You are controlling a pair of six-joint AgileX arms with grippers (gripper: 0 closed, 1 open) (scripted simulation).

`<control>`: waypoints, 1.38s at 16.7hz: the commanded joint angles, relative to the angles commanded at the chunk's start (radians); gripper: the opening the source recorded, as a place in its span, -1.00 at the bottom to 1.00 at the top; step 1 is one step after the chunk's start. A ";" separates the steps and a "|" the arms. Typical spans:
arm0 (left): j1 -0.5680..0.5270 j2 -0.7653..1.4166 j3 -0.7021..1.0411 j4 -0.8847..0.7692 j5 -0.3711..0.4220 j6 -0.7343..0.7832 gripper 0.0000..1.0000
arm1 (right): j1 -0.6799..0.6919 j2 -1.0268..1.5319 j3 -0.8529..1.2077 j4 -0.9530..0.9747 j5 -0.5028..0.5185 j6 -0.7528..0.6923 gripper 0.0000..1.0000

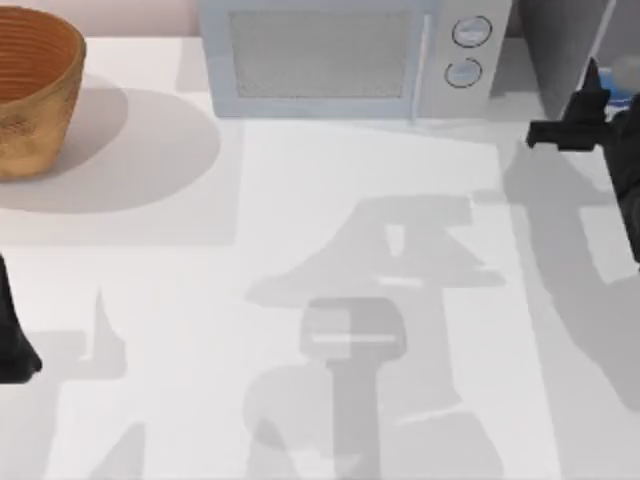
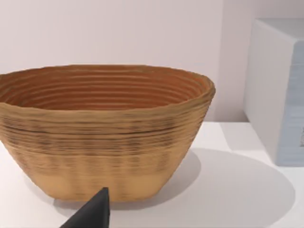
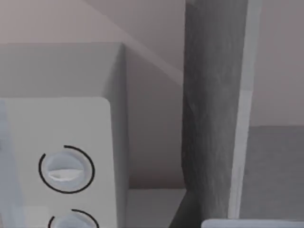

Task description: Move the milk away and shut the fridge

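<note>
The right gripper (image 1: 590, 80) is up at the bench's (image 1: 300, 230) far right corner, at the open front of the fridge (image 1: 560, 50), just right of the microwave (image 1: 340, 50); a sliver of blue beside it is probably the milk (image 1: 622, 97), so the carton seems to sit at or inside the fridge; I cannot tell how the fingers stand; to do this well, keep the carton upright and clear of the sill, set it inside, then let go and draw the gripper out; the left gripper (image 1: 15, 330) waits at the left edge near the basket (image 1: 30, 90).
</note>
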 joint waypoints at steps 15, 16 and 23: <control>0.000 0.000 0.000 0.000 0.000 0.000 1.00 | -0.271 -0.197 -0.143 -0.061 -0.294 -0.001 -1.00; 0.000 0.000 0.000 0.000 0.000 0.000 1.00 | -0.282 -0.153 -0.100 -0.063 -0.306 -0.001 -1.00; 0.000 0.000 0.000 0.000 0.000 0.000 1.00 | -0.389 0.270 0.356 -0.104 -0.429 -0.007 -1.00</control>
